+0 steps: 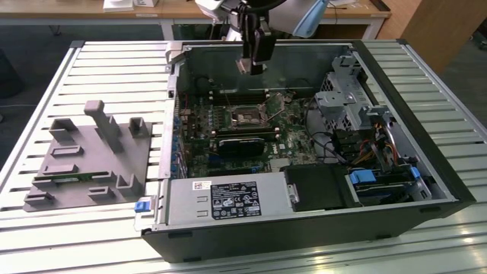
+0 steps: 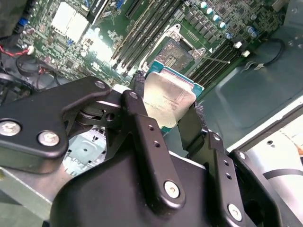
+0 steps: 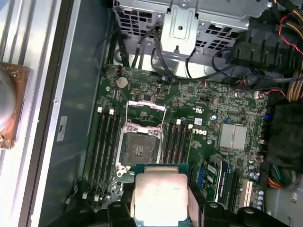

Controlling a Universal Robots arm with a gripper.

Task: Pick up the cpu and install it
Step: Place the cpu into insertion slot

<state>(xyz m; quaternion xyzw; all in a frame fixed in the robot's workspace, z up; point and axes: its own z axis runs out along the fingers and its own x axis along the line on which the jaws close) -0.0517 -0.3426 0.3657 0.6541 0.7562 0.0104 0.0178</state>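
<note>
My gripper [image 1: 254, 65] hangs above the open computer case [image 1: 396, 171], over the far part of the motherboard [image 1: 251, 131]. It is shut on the cpu [image 2: 165, 99], a flat square chip with a silvery top and a green edge, held edge to edge between the black fingers [image 2: 137, 90]. In the first wrist view the cpu [image 3: 160, 196] sits short of the empty socket [image 3: 139, 146], whose metal load plate [image 3: 147, 106] stands open. The socket [image 1: 247, 118] lies below and slightly nearer than the gripper in the exterior view.
Memory slots [image 3: 104, 146] flank the socket on both sides. A drive cage [image 1: 346, 97] and cables [image 1: 335, 148] fill the exterior view's right, with a power supply [image 1: 228, 200] in front. A grey fixture tray [image 1: 84, 160] lies outside the case. A copper-faced part [image 3: 7, 109] rests beyond the case wall.
</note>
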